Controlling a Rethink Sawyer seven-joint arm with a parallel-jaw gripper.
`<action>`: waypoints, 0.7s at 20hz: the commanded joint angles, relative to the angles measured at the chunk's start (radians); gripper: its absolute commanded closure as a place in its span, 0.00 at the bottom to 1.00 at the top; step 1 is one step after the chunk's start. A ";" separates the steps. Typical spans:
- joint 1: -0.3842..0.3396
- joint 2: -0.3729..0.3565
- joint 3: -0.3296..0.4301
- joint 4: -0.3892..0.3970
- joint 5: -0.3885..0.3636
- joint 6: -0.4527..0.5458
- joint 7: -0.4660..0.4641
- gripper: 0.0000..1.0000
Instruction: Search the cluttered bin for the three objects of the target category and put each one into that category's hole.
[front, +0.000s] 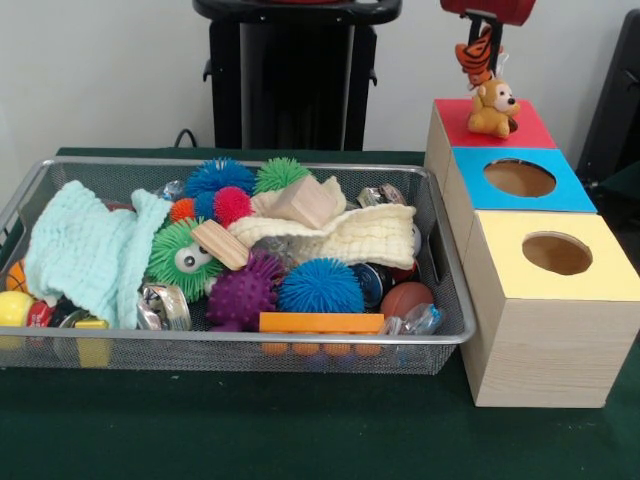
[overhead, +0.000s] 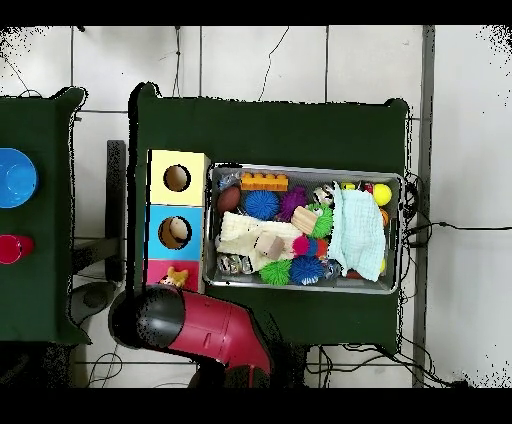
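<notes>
Green cloth covers the bench (front: 250, 430) in the foreground, where a long wire-mesh bin (front: 300, 352) stands heaped with toys beside a row of three wooden boxes. Nearest the front rim of the bin lies an orange block (front: 321, 322), with a blue spiky ball (front: 320, 286) and a purple spiky ball (front: 240, 294) just behind it. A pale mint cloth (front: 90, 250) is draped over the bin's left end as the front camera sees it, a cream cloth (front: 355, 235) runs across the middle, and a green spiky ball with googly eyes (front: 183, 257) sits between them. Wooden blocks (front: 305, 203) rest on top of the pile. To the right of the bin, the yellow-topped box (front: 560, 262) is closest to the camera, the blue-topped box (front: 520, 180) comes behind it, and the red-topped box (front: 490, 125) stands farthest back. A small orange-brown toy animal (front: 493, 108) hangs over the red top; the hole in that top cannot be made out behind it. Directly above, the end effector (front: 483, 48) hangs down from the red arm (overhead: 200, 325) and is clamped on an orange tiger-striped toy (front: 477, 60), which is held clear of the box, just above the hanging animal. From overhead, the arm covers most of the red box
</notes>
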 joint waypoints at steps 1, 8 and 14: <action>0.009 -0.029 0.086 0.065 0.054 -0.057 0.157 1.00; 0.022 -0.038 0.079 0.058 0.060 -0.036 0.170 1.00; 0.016 -0.037 0.084 0.055 0.065 -0.023 0.163 1.00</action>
